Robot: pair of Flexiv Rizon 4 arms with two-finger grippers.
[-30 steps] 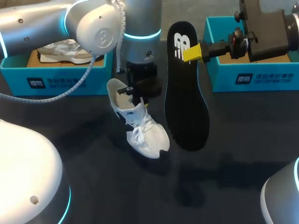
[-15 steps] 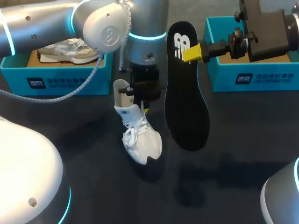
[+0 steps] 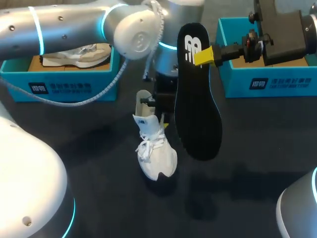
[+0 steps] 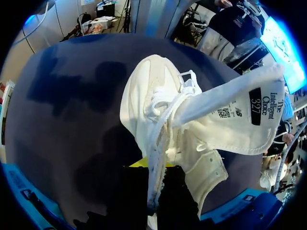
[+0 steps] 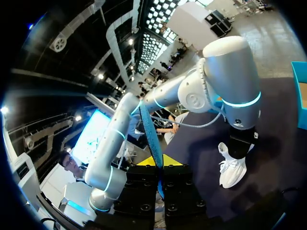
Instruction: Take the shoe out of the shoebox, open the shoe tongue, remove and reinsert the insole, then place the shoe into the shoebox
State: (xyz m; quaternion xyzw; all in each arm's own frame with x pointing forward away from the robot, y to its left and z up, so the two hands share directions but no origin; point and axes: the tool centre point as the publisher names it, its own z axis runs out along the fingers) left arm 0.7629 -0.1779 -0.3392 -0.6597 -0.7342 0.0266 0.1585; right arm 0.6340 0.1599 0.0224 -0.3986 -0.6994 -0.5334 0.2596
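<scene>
A white shoe (image 3: 155, 148) hangs heel-up from my left gripper (image 3: 159, 119), toe pointing at the table's front. The left wrist view shows the gripper (image 4: 153, 165) shut on the shoe's (image 4: 158, 110) laced edge, with the tongue (image 4: 240, 108) folded out to one side, label up. A black insole (image 3: 197, 99) hangs upright just right of the shoe, and my right gripper (image 3: 203, 56) is shut on its upper end. In the right wrist view the insole (image 5: 149, 134) runs edge-on out of the gripper (image 5: 160, 165), with the shoe (image 5: 232, 167) beyond it.
A teal shoebox (image 3: 59, 84) at the back left holds another pale shoe (image 3: 74, 55). A second teal shoebox (image 3: 262, 82) stands at the back right, under my right arm. The dark tabletop (image 3: 247, 163) stretches out in front.
My left arm has carried the shoe to the right, close beside the insole, and turned its toe more toward the front. The right arm and insole have stayed still.
</scene>
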